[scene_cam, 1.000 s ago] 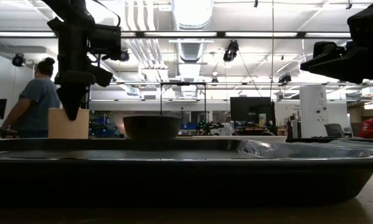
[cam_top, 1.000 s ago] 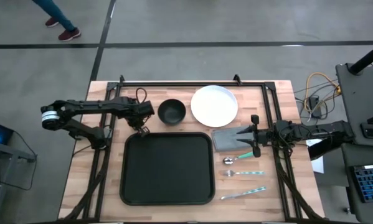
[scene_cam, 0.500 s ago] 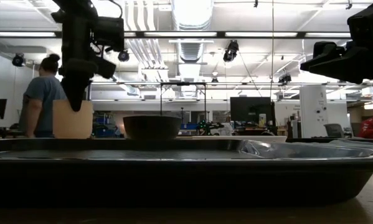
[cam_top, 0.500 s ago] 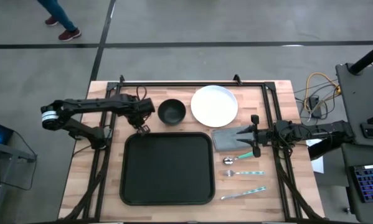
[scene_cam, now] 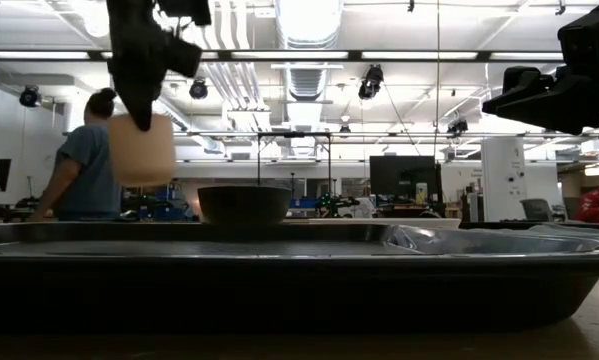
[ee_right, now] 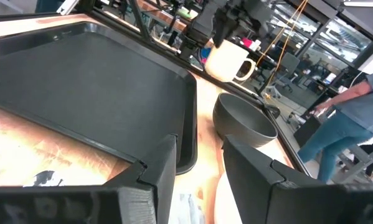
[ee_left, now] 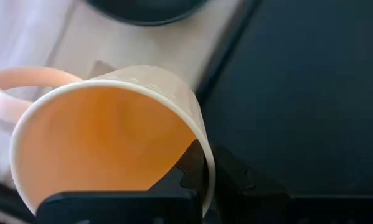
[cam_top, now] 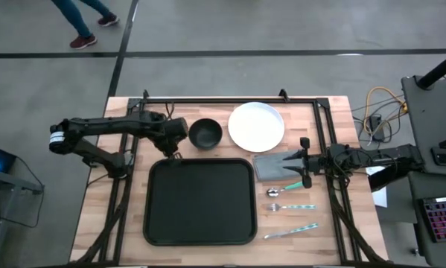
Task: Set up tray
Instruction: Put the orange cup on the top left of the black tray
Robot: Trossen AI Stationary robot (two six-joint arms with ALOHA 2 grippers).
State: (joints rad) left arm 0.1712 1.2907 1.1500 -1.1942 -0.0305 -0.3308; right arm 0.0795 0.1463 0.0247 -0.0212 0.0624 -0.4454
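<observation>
My left gripper (cam_top: pixel 173 137) is shut on a pale peach mug (scene_cam: pixel 142 148) and holds it above the table, between the black bowl (cam_top: pixel 205 132) and the far left corner of the large black tray (cam_top: pixel 200 201). From above, the gripper hides the mug. The right wrist view shows the mug (ee_right: pixel 228 60) hanging under that gripper. My right gripper (cam_top: pixel 290 167) is open and hovers over the grey napkin (cam_top: pixel 269 165), touching nothing. The tray lies flat on the table. My left gripper holds the mug by its rim (ee_left: pixel 202 155), on the side away from the handle (ee_left: pixel 12 93). One finger (ee_left: pixel 189 169) is inside the cup and the other (ee_left: pixel 236 180) outside, pinching the wall. The fingers come from above, pointing down. The mug hangs below them, lifted clear of the table.
A white plate (cam_top: pixel 257 126) sits at the far edge, right of the bowl. A spoon (cam_top: pixel 282 190), a fork (cam_top: pixel 290 207) and a knife (cam_top: pixel 290 232) lie right of the tray. A person (scene_cam: pixel 84 160) walks in the room beyond the table.
My left gripper has risen and drifted a little toward the bowl, keeping its hold. The mug, which stood on the table a second ago, is now lifted clear. My right arm has kept still.
</observation>
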